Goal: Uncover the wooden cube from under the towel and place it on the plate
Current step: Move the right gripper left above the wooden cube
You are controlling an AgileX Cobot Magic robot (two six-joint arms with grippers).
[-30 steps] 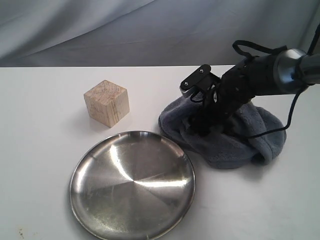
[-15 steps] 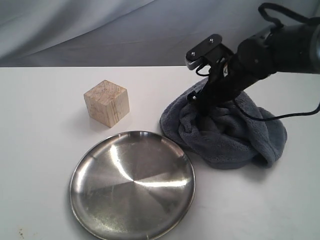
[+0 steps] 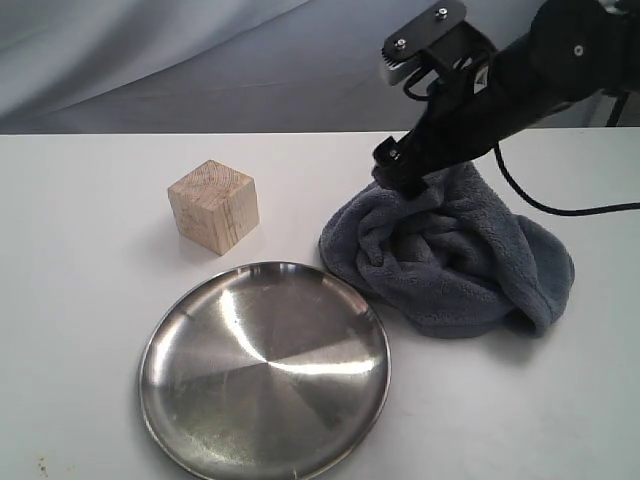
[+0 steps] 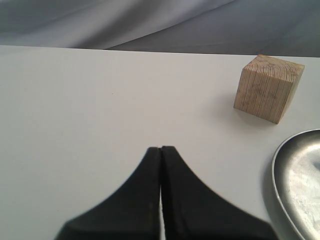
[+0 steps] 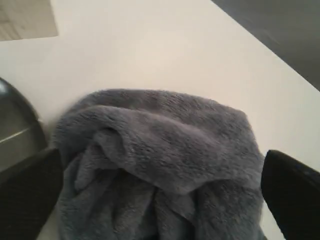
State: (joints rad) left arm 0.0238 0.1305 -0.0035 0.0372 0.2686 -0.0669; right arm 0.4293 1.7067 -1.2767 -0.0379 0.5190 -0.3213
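**Wooden cube stands bare beside the plate; right hand is released above the towel**

The wooden cube (image 3: 213, 207) stands uncovered on the white tabletop (image 3: 80, 300), in the left half of the scene. It rests on one face, a little turned, so that one corner points toward the near side. Nothing touches it. The plate (image 3: 265, 370) lies near it, on the near side and slightly to the right, with a narrow strip of tabletop between the two. The plate carries nothing; its shiny surface shows only bright reflections.

The towel (image 3: 450, 265) is a crumpled heap on the right side. Its left edge lies just beside the far-right rim of the plate; whether they touch I cannot tell.

The right hand (image 5: 161, 165) hangs over the far-left part of the towel heap. In the right wrist view its two dark fingers (image 5: 292, 195) stand wide apart, one on each side of the towel, so the hand is released and grasps nothing. In the exterior view its tip is at the top edge of the cloth; whether it touches the cloth I cannot tell.

The left hand (image 4: 160, 150) shows only in the left wrist view. Its fingers are pressed together, clenched on nothing, above bare tabletop, and the cube is well apart from it.
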